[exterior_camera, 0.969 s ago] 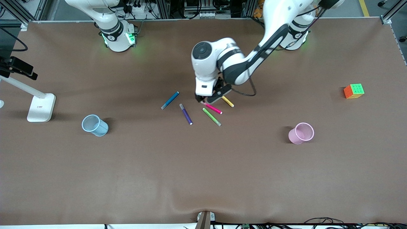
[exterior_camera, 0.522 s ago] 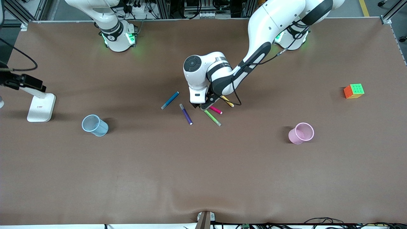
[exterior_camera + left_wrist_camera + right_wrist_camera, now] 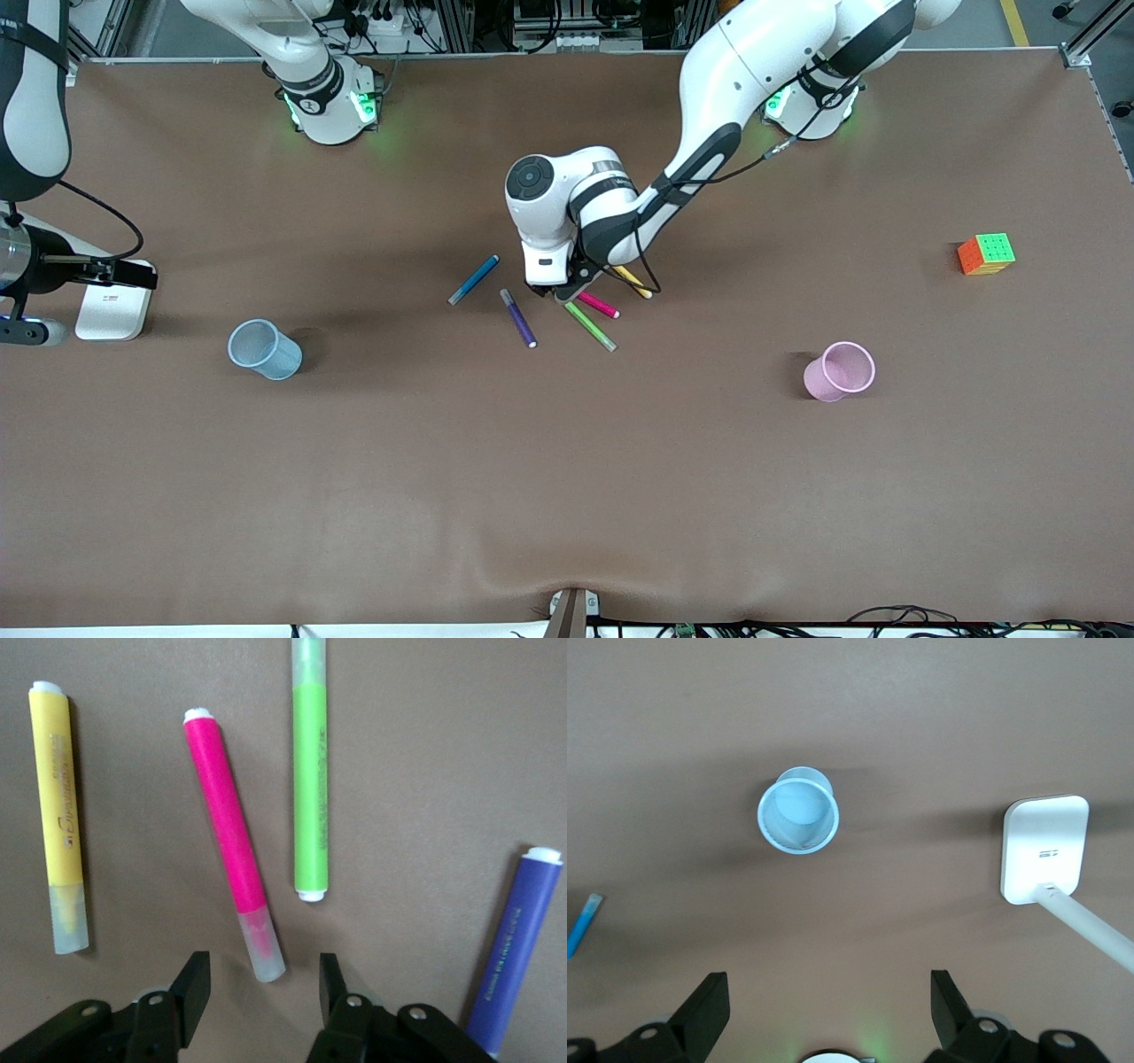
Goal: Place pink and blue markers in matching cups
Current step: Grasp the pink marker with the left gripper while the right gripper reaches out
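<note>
The pink marker [image 3: 599,306] lies on the table among other markers. My left gripper [image 3: 558,292] is low over its pale end. In the left wrist view the left gripper [image 3: 261,992] is open, its fingers either side of and just short of the pink marker's [image 3: 230,850] pale tip, touching nothing. The blue marker [image 3: 474,279] lies beside the group, toward the right arm's end. The pale blue cup [image 3: 263,349] and pink cup [image 3: 840,371] stand upright at either end of the table. My right gripper [image 3: 828,1010] hangs open and empty, high above the blue cup [image 3: 798,811].
A purple marker [image 3: 518,317], a green marker [image 3: 590,326] and a yellow marker [image 3: 634,282] lie close around the pink one. A colour cube [image 3: 986,254] sits toward the left arm's end. A white stand base [image 3: 113,301] stands beside the blue cup.
My left gripper has come down over the pink marker's pale end and its fingers have drawn closer together. The right arm has swung into view at the right arm's end of the table.
</note>
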